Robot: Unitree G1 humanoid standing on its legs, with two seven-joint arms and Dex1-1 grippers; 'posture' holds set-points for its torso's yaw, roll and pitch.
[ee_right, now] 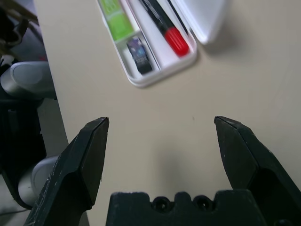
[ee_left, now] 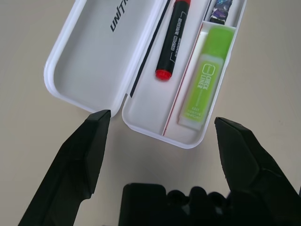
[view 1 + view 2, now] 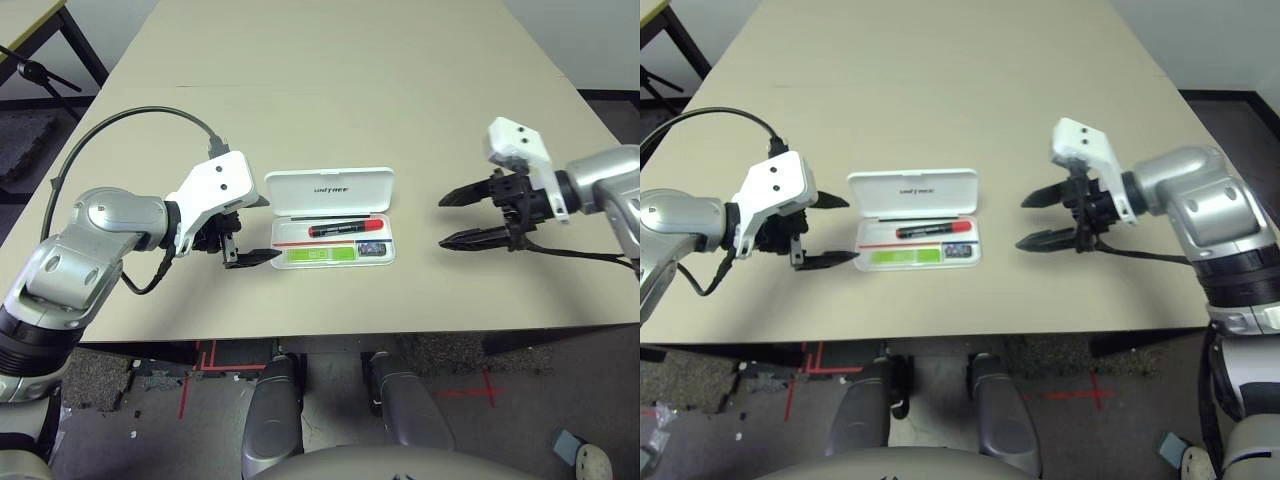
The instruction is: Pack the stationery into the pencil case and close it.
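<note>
Three stationery pieces [image 3: 333, 242] are lying in our open pencil case [image 3: 331, 216] | left gripper [image 3: 248, 230] gaping just beside it | right gripper [image 3: 457, 217] gaping empty, well apart, case lying between both

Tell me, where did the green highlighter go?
The green highlighter lies in the open pencil case at the table's middle, in the near compartment, in front of the red marker and beside the small dark block.

Beige table [image 3: 330, 90]; red tape marks [image 3: 200, 360] on floor below near edge
</note>
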